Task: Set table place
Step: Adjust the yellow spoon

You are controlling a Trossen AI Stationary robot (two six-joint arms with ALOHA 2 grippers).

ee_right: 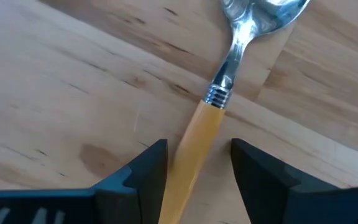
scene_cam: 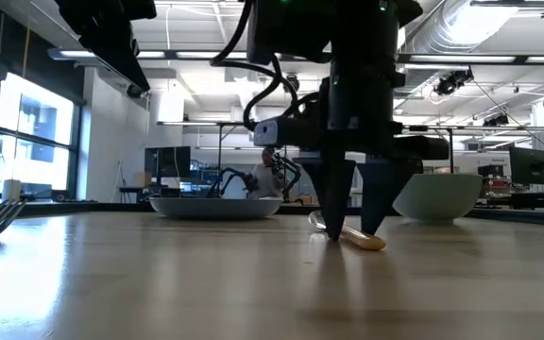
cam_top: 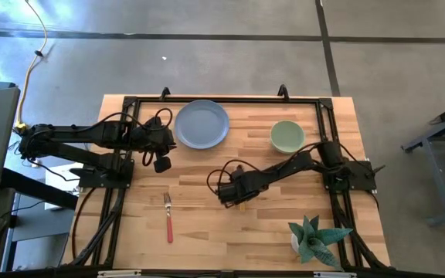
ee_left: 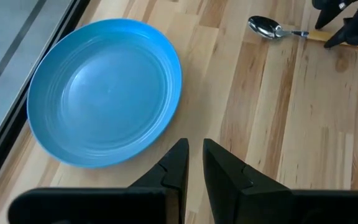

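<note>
Right gripper is working low at mid-table, fingers standing a little apart on either side of the spoon's orange handle, tips at the wood; not closed on it. In the low view the spoon is lying flat on the table, handle end toward the near side, with the fingers reaching down to it.

Left gripper is waiting at the left, just beside the plate, fingers nearly together with a thin gap and holding nothing.

Layout: plate sitting at the far edge, left of centre; bowl far right; fork lying near left, well apart from the arms; plant at the near right corner.

Handling judgement: spoon looks light and stiff, with a smooth handle that is likely slippery and thin against the wood. Best hold is across the orange handle, close behind the metal ferrule, squeezing from both sides. Risk: it may roll or skid out as the fingers are closing, or tip bowl-end down once lifted.
</note>
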